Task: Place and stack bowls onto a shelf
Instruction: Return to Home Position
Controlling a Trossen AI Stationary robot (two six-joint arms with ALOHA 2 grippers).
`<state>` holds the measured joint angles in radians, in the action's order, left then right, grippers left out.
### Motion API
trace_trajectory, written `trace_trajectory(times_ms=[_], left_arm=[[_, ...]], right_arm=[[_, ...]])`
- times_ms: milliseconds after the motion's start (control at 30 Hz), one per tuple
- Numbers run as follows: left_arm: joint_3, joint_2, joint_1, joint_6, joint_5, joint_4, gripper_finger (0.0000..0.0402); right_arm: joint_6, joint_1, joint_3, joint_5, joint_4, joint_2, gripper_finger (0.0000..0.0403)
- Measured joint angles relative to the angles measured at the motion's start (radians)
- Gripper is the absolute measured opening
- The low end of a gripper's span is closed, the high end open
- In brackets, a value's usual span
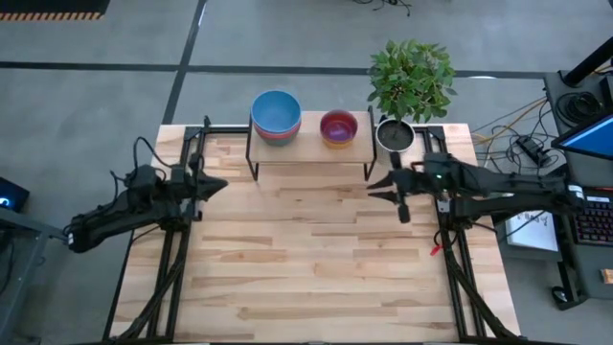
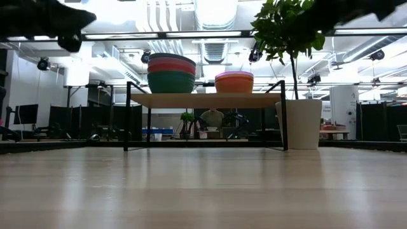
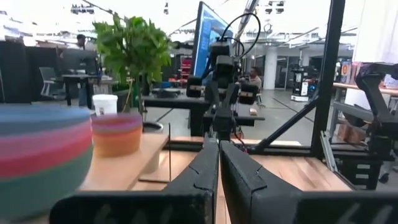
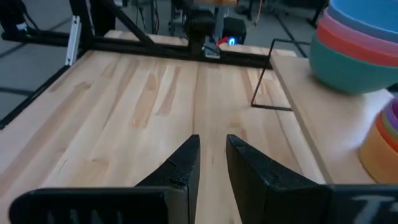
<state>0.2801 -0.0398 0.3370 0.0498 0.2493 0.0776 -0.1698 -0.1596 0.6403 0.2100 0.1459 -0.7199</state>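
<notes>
Seems finished with the stacking: has all the bowls (image 2: 172, 75) up on the shelf (image 1: 311, 151) at the table's (image 1: 316, 268) far edge, in two piles. Reads blue over pink, red and teal in the large stack (image 1: 276, 117). Shows purple uppermost in the small stack (image 1: 338, 127), just beside the other and apart from it, though cannot quite separate every lower colour there.

Retract now without fuss. Draw the left tool (image 1: 222, 183) straight back over bare table, away from the shelf's near-left leg. Find its fingers pressed all but together, gripping nothing. Pull the right tool (image 1: 372, 191) back from the shelf's near-right corner, fingers a narrow slit apart and likewise empty. Mind the white plant pot (image 1: 394, 136) just beside that end of the shelf and close behind the right wrist: swing outward, never toward the pot. Clear the shelf sideways first, then fold each arm home. Go gently enough not to jolt the thin black legs and topple either pile.

Offers a pale planked wooden top, flat and bare in front of the shelf. Sits in an open workshop: grey floor (image 1: 96, 96) with taped lines, a lit monitor (image 1: 589, 134) off to the right, desks and ceiling ducts beyond.
</notes>
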Motion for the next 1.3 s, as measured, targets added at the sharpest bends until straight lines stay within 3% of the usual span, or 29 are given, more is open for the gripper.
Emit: trace_trajectory(times_ms=[400,633,733,900,1033,1167,1300], left_arm=[[-0.126,0.037,0.000,0.071,0.003,-0.128,0.0000],[-0.232,0.040,0.000,0.092,-0.004,-0.244,0.0000],[-0.270,0.040,0.001,0.092,-0.010,-0.275,0.0000],[-0.269,0.024,0.002,0.127,-0.082,-0.238,0.0000],[-0.270,0.006,0.001,0.132,-0.175,-0.197,0.0000],[-0.270,-0.016,0.002,0.158,-0.294,-0.157,0.0000],[-0.270,-0.016,0.000,0.176,-0.269,-0.201,0.0000]], right_arm=[[0.046,0.000,-0.271,0.011,-0.011,0.447,0.0068],[0.073,0.001,-0.414,0.093,-0.019,0.712,0.0068],[0.048,0.000,-0.464,0.139,0.011,0.718,0.0068],[-0.033,0.000,-0.539,0.231,-0.159,0.673,0.0068],[-0.056,0.000,-0.628,0.262,-0.302,0.691,0.0068],[-0.089,0.001,-0.628,0.280,-0.288,0.698,0.0068],[-0.071,0.000,-0.628,0.268,-0.277,0.694,0.0068]])
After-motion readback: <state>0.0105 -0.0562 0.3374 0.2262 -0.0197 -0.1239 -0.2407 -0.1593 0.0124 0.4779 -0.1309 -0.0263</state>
